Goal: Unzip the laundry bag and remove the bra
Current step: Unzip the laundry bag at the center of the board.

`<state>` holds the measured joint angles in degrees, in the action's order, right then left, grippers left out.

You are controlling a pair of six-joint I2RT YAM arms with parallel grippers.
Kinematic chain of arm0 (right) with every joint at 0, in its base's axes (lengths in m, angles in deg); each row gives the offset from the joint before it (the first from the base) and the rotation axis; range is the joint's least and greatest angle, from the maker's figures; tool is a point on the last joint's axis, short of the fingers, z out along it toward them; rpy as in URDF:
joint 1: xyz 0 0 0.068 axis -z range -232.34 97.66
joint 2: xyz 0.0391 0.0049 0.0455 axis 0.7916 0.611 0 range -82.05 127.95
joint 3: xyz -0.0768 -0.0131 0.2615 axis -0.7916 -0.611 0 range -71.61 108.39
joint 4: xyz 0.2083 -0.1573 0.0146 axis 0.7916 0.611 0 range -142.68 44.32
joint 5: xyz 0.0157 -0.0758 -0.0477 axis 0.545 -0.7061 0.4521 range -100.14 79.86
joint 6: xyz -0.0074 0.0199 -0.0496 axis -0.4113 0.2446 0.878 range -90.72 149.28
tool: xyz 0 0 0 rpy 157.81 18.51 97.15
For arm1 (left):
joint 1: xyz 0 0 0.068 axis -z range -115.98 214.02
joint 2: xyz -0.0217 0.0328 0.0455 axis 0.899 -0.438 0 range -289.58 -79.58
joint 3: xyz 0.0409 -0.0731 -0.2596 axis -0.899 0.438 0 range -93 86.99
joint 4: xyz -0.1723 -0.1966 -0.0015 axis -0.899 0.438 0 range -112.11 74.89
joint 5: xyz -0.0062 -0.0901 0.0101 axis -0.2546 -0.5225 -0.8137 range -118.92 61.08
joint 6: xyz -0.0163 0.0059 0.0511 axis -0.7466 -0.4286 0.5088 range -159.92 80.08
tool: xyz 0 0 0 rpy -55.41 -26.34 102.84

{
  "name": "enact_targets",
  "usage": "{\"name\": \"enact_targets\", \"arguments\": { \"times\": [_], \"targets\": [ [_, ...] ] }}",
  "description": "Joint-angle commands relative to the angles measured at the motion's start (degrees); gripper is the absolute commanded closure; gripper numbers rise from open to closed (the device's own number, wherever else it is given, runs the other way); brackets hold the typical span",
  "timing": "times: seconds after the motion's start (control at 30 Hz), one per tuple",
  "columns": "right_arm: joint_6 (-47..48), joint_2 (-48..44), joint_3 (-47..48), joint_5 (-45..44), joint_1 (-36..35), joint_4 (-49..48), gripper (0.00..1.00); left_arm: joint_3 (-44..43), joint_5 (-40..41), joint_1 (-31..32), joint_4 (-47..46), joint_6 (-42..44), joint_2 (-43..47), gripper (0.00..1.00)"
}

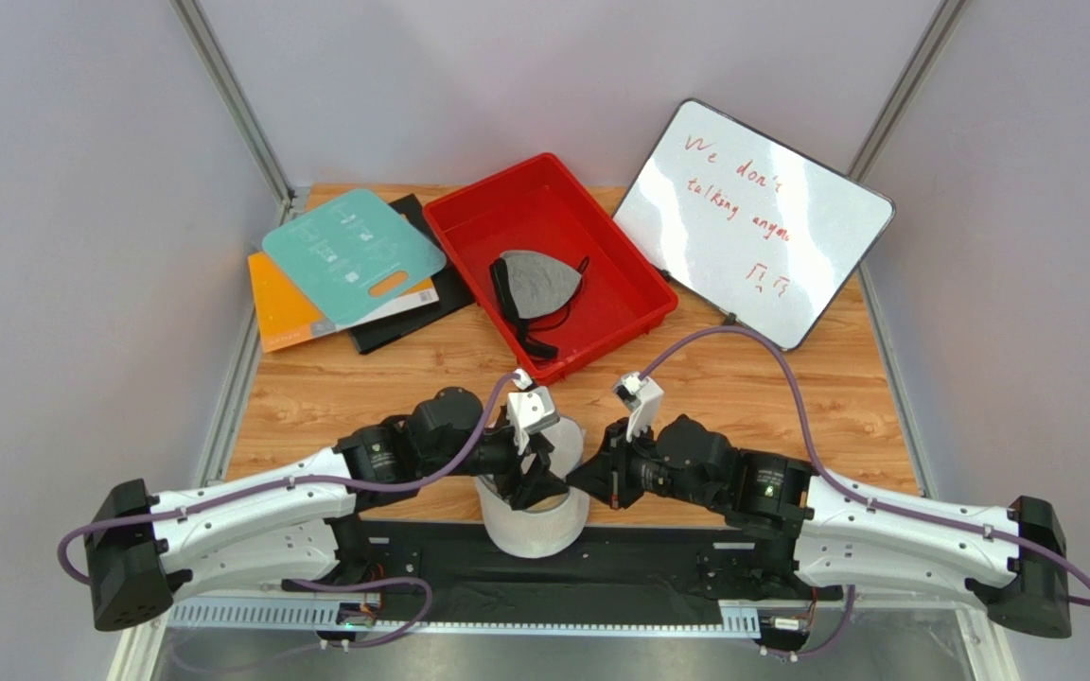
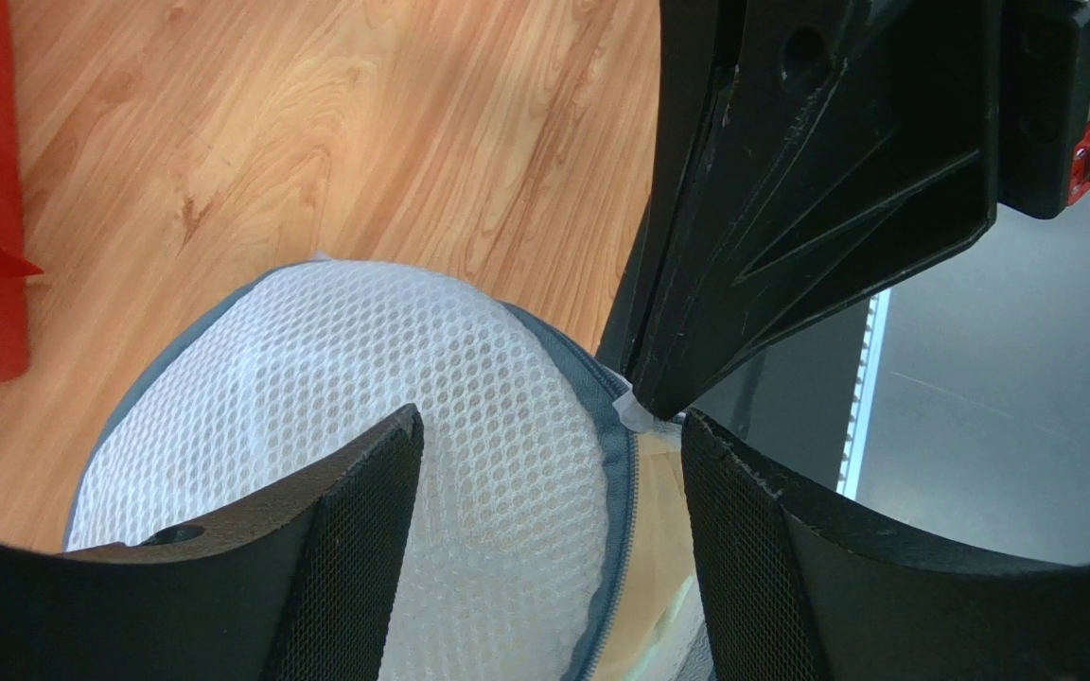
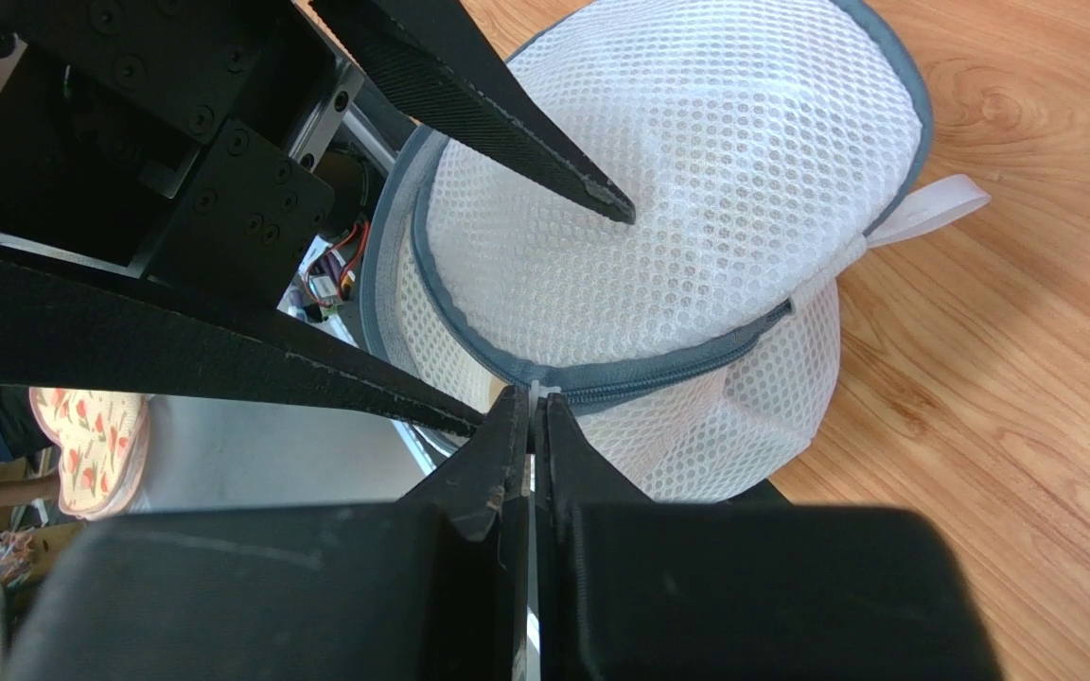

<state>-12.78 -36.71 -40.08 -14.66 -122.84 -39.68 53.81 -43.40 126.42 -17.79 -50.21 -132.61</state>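
The bag (image 1: 537,528) sits at the table's (image 1: 807,405) 6 o'clock edge, between the two arms. The left gripper (image 2: 551,426) straddles its mesh dome, fingers wide apart, one on either side of the zipper band. The right gripper (image 3: 531,405) comes in from 3 o'clock, its fingers pressed together on the small white pull (image 3: 542,388). Beige bra (image 2: 655,575) fabric shows in the gap beside the zipper. A red tray (image 1: 658,291) at 12 o'clock holds a grey bra (image 1: 537,280).
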Motion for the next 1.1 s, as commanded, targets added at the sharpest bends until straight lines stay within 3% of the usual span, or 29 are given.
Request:
{"name": "enact_targets", "arguments": {
  "times": [0.0, 0.37, 0.67, 0.9, 1.07],
  "targets": [
    [0.8, -0.3, 2.7, -2.3, -0.4, -3.1, 1.00, -0.6, -0.6, 0.4, -2.8, -1.7, 0.4, 0.27],
    [0.5, -0.4, 2.5, -2.6, -0.4, -2.8, 1.00, 0.5, 0.5, 0.4, -2.6, -2.7, 3.5, 0.25],
    [0.4, -1.0, 2.5, -3.0, -0.5, -2.5, 1.00, 0.8, -0.1, 0.4, -2.7, -3.2, -0.8, 0.25],
    [0.6, -1.1, 2.6, -3.6, -0.4, -2.2, 1.00, 1.0, 0.2, 0.4, -1.1, -3.6, -1.0, 0.30],
    [1.9, -3.0, 3.6, -8.0, -0.4, 2.1, 1.00, 2.1, -0.2, 0.4, -1.1, -4.6, -0.2, 0.39]
  ]
}}
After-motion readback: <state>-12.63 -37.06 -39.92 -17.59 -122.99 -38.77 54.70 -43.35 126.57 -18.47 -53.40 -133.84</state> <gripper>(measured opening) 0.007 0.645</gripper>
